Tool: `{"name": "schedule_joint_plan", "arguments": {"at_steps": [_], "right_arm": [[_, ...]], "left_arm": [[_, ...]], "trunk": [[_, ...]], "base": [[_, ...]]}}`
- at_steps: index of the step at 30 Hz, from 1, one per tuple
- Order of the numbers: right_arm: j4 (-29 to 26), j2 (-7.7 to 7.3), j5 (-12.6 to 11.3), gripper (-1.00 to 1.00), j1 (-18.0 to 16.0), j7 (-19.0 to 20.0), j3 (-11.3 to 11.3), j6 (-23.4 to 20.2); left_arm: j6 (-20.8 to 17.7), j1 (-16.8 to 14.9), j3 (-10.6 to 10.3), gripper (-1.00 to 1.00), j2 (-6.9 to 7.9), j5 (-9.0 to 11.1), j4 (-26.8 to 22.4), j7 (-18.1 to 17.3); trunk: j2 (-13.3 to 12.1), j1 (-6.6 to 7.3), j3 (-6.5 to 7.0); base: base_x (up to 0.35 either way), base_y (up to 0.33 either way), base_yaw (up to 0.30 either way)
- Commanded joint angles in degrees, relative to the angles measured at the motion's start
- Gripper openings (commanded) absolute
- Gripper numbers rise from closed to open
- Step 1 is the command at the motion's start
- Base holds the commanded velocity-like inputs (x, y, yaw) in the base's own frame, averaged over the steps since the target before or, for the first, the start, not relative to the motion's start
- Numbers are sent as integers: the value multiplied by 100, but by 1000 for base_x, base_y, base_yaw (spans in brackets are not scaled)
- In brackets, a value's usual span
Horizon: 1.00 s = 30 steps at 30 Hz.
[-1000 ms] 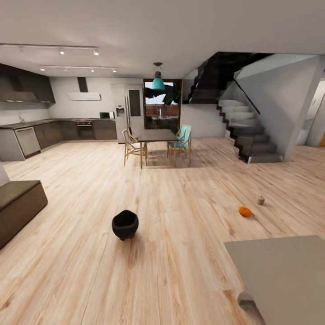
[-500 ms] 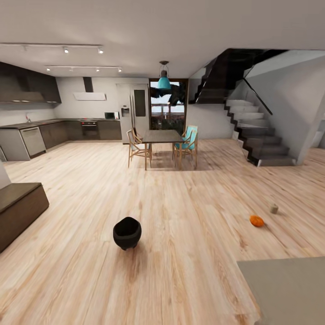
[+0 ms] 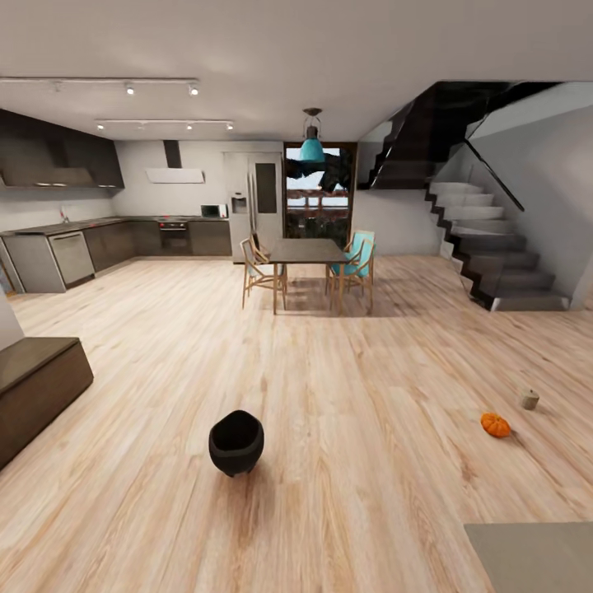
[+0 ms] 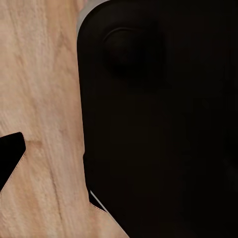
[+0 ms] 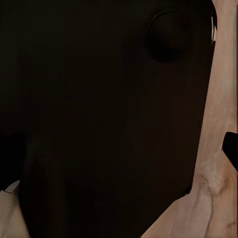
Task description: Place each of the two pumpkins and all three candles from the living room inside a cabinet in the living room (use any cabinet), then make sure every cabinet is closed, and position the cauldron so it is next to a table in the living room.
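Pale wood planks run across an open living space toward a kitchen and a staircase at the far end. Taking the black cauldron as the landmark: it stands on the floor in the near middle, round-bellied, matte, on stubby feet, its mouth open upward. A ribbed orange pumpkin lies well off to its right, and a stubby tan candle sits just beyond the pumpkin, near it but apart. A long low dark cabinet lies to the cauldron's left, and a dining table with chairs stands far behind it.

The cauldron looks rigid and probably the heaviest piece (cast metal, by its look); its rim seems the likeliest hold. The pumpkin's ribs should give grip across its widest part, though its roundness may let it roll. The candle, smooth and squat, likely suits a pinch across its sides.

Both wrist views show dark robot bodywork against floor; whether either tool is spread or pressed together I cannot tell.
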<state>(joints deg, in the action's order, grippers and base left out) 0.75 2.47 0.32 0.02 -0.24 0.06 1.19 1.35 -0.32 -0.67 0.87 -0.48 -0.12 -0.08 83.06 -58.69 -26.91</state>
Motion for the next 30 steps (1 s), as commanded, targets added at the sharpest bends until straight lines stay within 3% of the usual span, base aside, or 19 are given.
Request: {"name": "schedule_joint_plan", "arguments": {"at_steps": [1, 19, 30], "right_arm": [[4, 0, 3, 100, -2, -2, 1, 13], [4, 2, 3, 100, -2, -2, 1, 13], [4, 8, 4, 100, -2, -2, 3, 13]], "left_arm": [[14, -3, -6, 100, 1, -5, 4, -1], [14, -3, -9, 100, 1, -5, 4, -1], [14, -3, -9, 100, 1, -5, 4, -1]], "trunk": [[2, -3, -4], [2, -3, -4], [2, -3, -4]], "base": [[338, 0, 38], [338, 0, 14], [338, 0, 214]]}}
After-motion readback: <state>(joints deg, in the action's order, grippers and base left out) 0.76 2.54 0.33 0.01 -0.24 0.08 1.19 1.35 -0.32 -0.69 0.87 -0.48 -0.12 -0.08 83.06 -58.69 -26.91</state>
